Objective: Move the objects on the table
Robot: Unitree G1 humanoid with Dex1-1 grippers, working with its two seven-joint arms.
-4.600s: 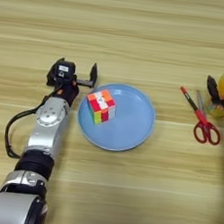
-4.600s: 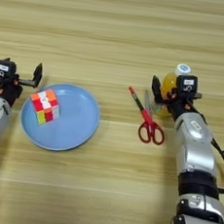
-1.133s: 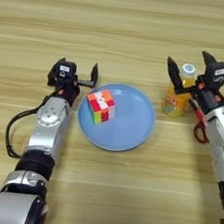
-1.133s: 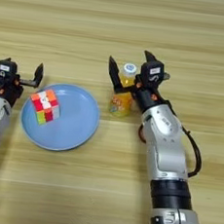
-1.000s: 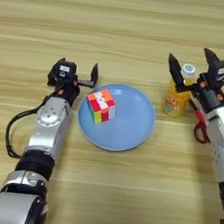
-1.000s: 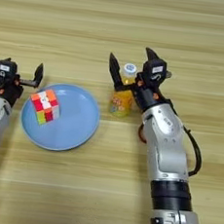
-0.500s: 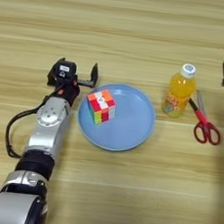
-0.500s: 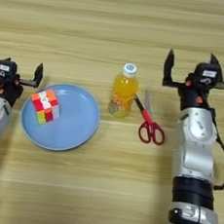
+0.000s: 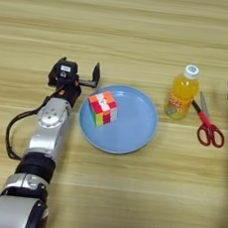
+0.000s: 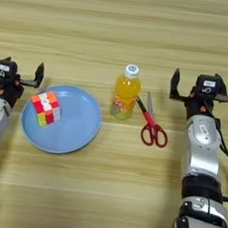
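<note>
A multicoloured puzzle cube rests on the left half of a round light-blue plate. Just off the plate's left rim, my left gripper stands open and empty. An orange-juice bottle with a white cap stands upright right of the plate. Red-handled scissors lie beside the bottle, blades pointing away from me. My right gripper is open and empty, to the right of the scissors and apart from the bottle.
The light wooden table stretches all around. Both silver forearms come in from the near edge, one on each side.
My right gripper has let go of the bottle and drawn back to the right, past the scissors. The bottle stays standing by the plate. The left arm has not moved.
</note>
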